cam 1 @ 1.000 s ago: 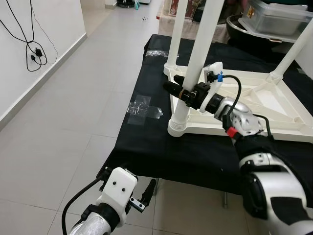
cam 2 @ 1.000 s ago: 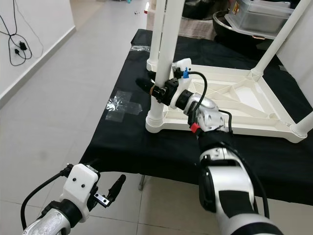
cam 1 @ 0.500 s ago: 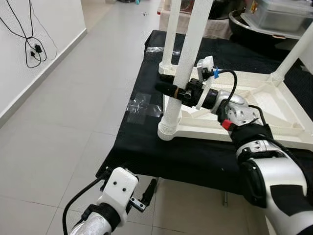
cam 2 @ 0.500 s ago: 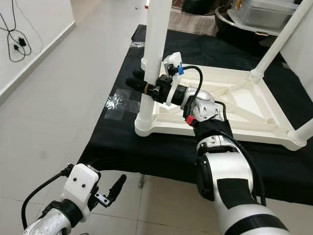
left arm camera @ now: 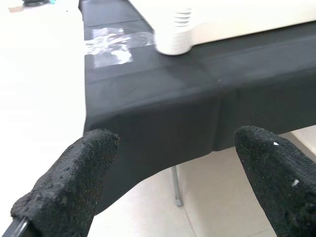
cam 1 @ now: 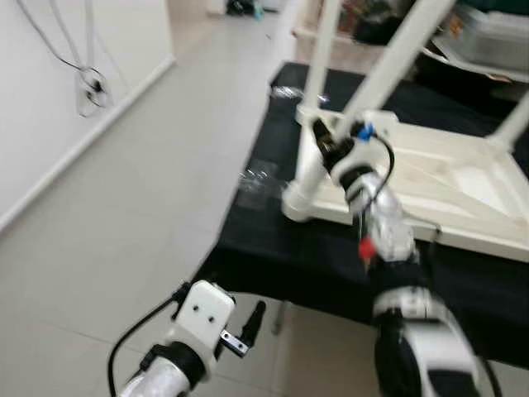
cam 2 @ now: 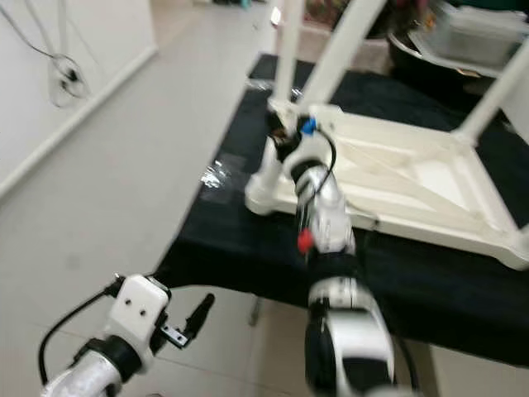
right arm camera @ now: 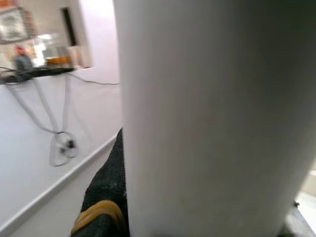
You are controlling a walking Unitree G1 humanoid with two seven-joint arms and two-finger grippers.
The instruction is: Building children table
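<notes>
Children's table: white plastic children's table (cam 1: 430, 178) lies upside down on the black-covered bench (cam 1: 331, 256), legs pointing up; the head views are blurred.
Near leg: the white table leg (cam 1: 388, 66) at the bench's near-left corner leans, its ribbed socket (left arm camera: 173, 37) resting on the black cloth just beside the edge.
Right end effector: the right end effector (cam 1: 324, 141) is clamped on that table leg low down, near the frame; in the right wrist view one black finger (right arm camera: 106, 197) with a yellow band lies against the white tube.
Left end effector: the left end effector (cam 1: 248, 327) hangs low in front of the bench, over the floor; its two black fingers (left arm camera: 69, 187) stand wide apart, holding nothing.
Tape: a patch of clear tape (cam 1: 258, 178) sticks to the cloth beside the leg socket.
Surroundings: grey tiled floor (cam 1: 124, 223); a cable (cam 1: 87, 78) hangs on the white wall.
</notes>
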